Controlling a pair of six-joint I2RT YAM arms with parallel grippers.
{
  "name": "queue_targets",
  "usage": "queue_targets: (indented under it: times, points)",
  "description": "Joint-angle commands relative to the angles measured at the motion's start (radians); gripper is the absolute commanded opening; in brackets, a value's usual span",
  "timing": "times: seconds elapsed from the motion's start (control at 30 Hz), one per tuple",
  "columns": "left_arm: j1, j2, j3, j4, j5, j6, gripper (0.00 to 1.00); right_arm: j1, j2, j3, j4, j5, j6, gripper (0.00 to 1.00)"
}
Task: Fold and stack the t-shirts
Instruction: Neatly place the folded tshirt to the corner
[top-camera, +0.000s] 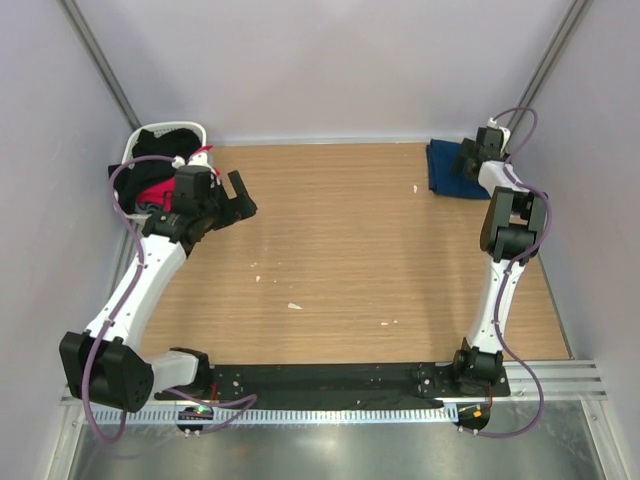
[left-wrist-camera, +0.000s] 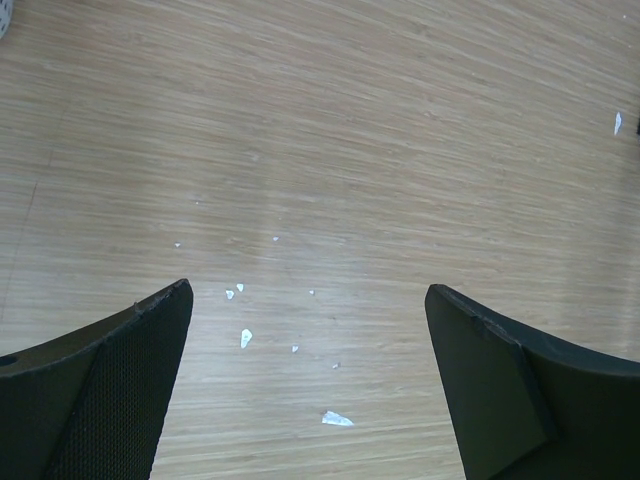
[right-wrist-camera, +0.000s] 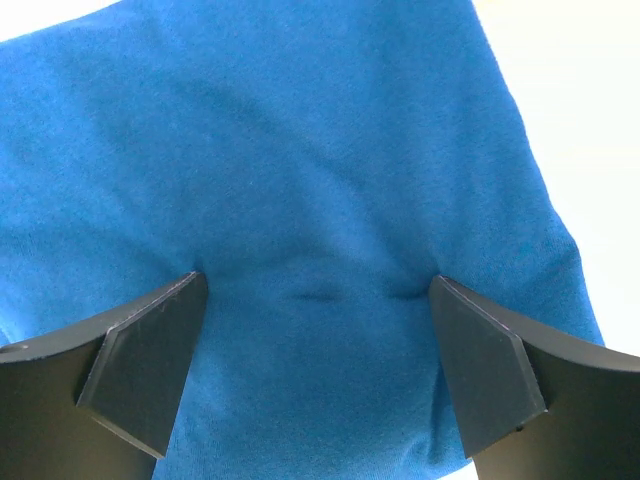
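Left end effector (left-wrist-camera: 310, 293) spread over table (left-wrist-camera: 400, 150); right end effector (right-wrist-camera: 318, 283) spread upon one blue t-shirt (right-wrist-camera: 300, 130)

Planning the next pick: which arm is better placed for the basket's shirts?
Left. The left gripper, open, hovers beside the basket; the right gripper rests on the blue shirt across the table.

Perhaps three t-shirts (top-camera: 445, 168), one basket (top-camera: 160, 127)

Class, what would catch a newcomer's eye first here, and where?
A blue t-shirt lies in the far right corner, the right tool open and pressing into it. In the far left corner, a white basket of black and pink clothes sits beside the open left tool.
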Motion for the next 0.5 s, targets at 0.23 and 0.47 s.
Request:
queue_targets:
  times: [0.23, 0.47]
  points:
    - [0.006, -0.005, 0.009, 0.005, -0.025, 0.000, 1.00, -0.030, 0.035, 0.097, -0.089, 0.089, -0.051, 1.00]
    - [0.008, -0.005, 0.001, 0.015, -0.033, 0.003, 1.00, -0.039, 0.041, 0.094, -0.077, 0.071, -0.137, 1.00]
